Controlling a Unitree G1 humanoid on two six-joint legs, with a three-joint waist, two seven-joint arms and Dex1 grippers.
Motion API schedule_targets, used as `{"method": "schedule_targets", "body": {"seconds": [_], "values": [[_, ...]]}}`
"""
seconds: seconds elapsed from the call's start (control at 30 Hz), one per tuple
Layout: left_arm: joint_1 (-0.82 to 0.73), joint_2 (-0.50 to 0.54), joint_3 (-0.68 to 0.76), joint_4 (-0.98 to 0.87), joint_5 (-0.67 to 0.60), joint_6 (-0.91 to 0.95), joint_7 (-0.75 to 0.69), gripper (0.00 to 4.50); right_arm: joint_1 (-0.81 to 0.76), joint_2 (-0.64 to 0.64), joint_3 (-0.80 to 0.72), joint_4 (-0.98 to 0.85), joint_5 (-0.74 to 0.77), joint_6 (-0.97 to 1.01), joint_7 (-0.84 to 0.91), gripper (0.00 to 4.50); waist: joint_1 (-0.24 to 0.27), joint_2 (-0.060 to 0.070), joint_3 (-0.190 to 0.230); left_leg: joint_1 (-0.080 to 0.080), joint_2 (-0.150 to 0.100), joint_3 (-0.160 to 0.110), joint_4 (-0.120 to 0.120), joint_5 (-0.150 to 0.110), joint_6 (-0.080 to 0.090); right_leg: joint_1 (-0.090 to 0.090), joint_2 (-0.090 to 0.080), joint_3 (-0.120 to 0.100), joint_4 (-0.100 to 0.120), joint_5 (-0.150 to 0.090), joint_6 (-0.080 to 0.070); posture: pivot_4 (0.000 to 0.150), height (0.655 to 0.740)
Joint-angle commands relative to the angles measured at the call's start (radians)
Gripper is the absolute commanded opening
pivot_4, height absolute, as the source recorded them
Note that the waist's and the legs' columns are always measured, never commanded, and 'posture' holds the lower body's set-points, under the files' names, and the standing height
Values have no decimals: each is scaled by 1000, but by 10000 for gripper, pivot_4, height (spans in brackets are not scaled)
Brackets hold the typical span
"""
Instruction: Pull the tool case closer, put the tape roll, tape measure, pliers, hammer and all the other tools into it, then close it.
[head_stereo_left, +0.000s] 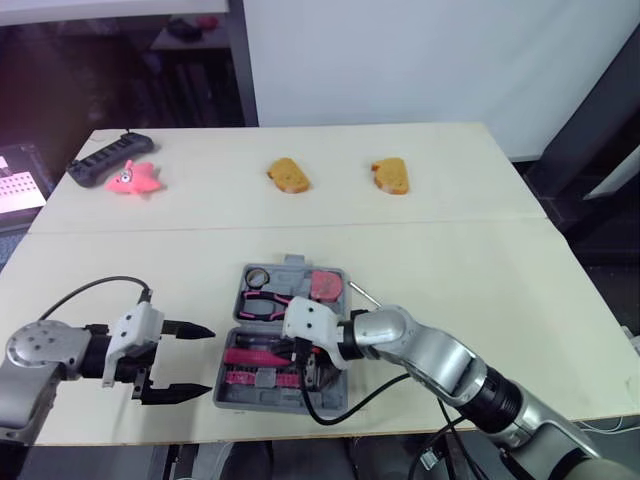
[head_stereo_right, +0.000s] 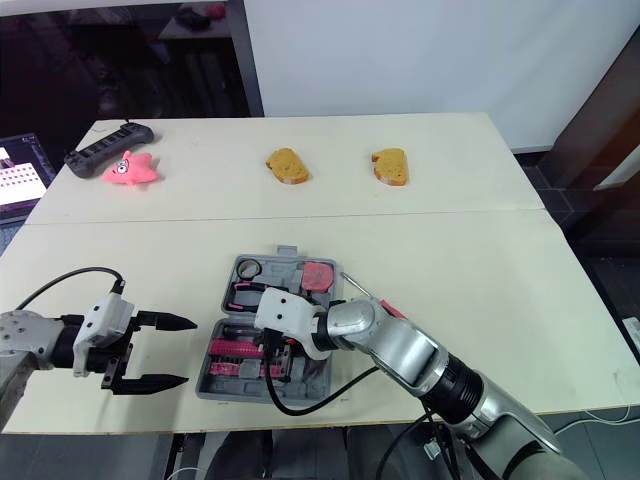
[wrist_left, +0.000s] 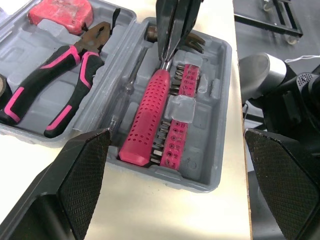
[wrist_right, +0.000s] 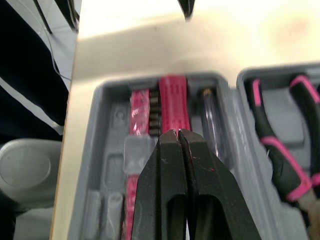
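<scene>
The cream bench carried the open grey tool case near its front edge, about midway between the two arms. The right end effector reached into the near half of the case. Its black fingers were pressed together with their tips at the metal neck of the hammer, and it could not be told whether they actually pinched it. The left end effector hovered over bare bench just left of the case, with its fingers spread wide and holding nothing.

The hammer lay in the near half with its perforated pink handle along a strip of bits. A clear-handled screwdriver lay on its other side. In the far half lay the pliers, with pink-and-black handles, and beyond them the red tape measure and the tape roll.

Well beyond the case, along the far side of the bench, sat a long black device with a pink starfish toy just beside it. Two pieces of bread sat apart from each other towards the middle.
</scene>
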Motion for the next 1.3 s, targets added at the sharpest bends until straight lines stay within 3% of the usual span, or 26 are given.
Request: {"method": "schedule_targets", "body": {"seconds": [0.03,0.37,0.73,0.97,1.13,1.3], "values": [[8,16,36,-36,-17,-1,5,45000,9,9,13,-3,-47,-4,10,547,0,0,0,0,0,0,0,0,0,0,0,0,0,0,0,1500,7400],[3,18,33,-37,-17,5,4,45000,19,41,44,73,-140,46,21,547,0,0,0,0,0,0,0,0,0,0,0,0,0,0,0,1500,7400],[-4,22,32,-34,-17,9,3,45000,25,50,88,156,-168,336,-12,547,2,0,-6,6,0,0,0,0,0,7,0,0,0,0,0,1500,7400],[10,24,41,-49,-20,14,4,45000,21,66,125,183,-155,483,-29,547,8,3,-16,19,0,0,-2,-1,1,22,-1,0,-5,-3,-3,1500,7400],[15,25,46,-56,-19,19,6,45000,24,102,72,167,-131,449,-35,547,23,6,-25,20,0,0,-2,-1,1,22,-1,0,-6,-3,-2,1500,7400],[17,23,49,-55,-19,20,9,45000,7,120,-65,45,-90,258,1,547,24,6,-23,19,0,0,-2,-1,1,21,0,0,-5,-3,-2,1500,7400]]}}
